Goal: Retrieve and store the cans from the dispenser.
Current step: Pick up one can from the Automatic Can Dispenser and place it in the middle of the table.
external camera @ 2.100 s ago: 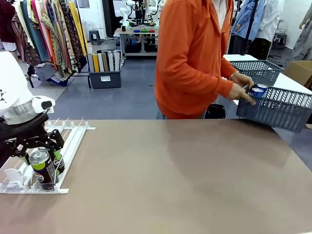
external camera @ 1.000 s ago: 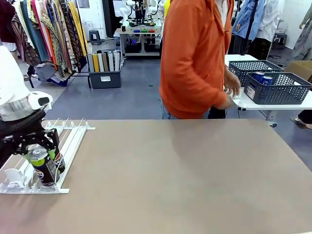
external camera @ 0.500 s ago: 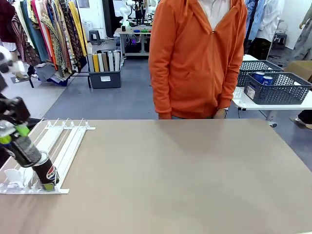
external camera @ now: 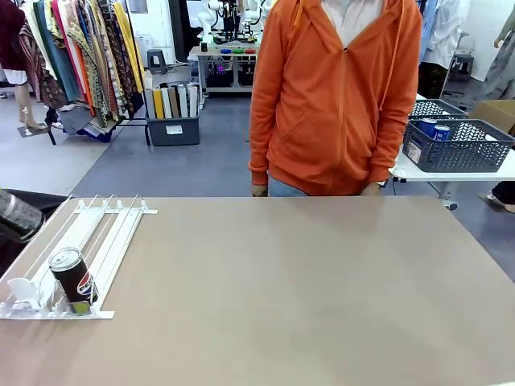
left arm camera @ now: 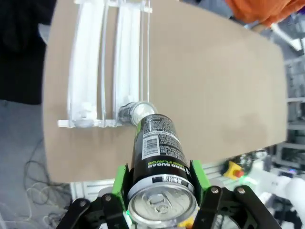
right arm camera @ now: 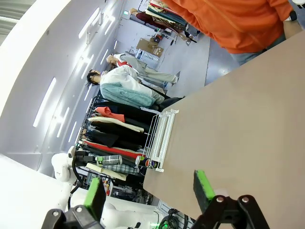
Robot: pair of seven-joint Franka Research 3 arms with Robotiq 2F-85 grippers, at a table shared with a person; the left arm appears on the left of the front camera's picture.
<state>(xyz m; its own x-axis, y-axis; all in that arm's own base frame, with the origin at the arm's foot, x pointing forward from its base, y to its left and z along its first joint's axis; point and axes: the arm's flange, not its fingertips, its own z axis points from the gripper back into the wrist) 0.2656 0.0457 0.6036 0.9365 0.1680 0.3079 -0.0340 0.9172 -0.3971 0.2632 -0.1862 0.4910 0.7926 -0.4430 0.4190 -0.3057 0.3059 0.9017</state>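
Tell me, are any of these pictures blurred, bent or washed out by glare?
Front view: sharp and evenly lit, the Pepsi can in the dispenser crisp; a grey smear at the left edge. Left wrist view: wide lens bows the table edges, and the held can looms large. Right wrist view: rolled sideways, ceiling lights glaring.

A robot lab dressed as a shop stockroom.
Beyond the right jaws and counter [right arm camera: 248, 124], crowded clothes rails [right arm camera: 114, 129] line a grey floor [external camera: 201, 153]; lattice baskets [external camera: 459, 149] sit on a white side table [external camera: 451, 174].
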